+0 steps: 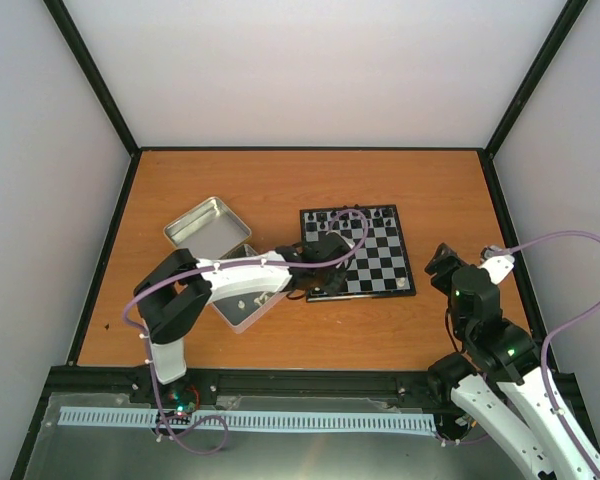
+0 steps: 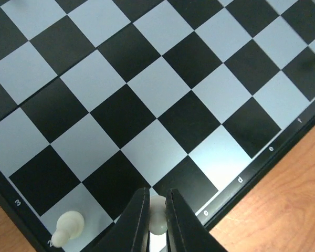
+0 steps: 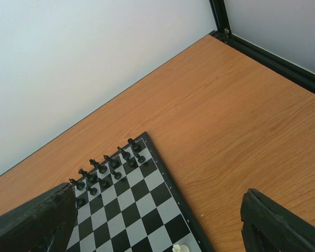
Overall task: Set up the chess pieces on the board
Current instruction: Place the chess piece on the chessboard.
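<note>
Left fingers (image 2: 135, 223) clamp a cream, round-topped chess piece (image 2: 158, 216); right fingers (image 3: 34, 223) spread apart.

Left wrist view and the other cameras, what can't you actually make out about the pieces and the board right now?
- Small cream chess piece in the left jaws: left wrist view, mostly hidden by the jaws, so its type is unclear.
- Black-and-pale chequered chessboard: top view, near-left corner hidden by the left arm.
- Tiny black chess figures: top view, too small to tell their types.
</note>
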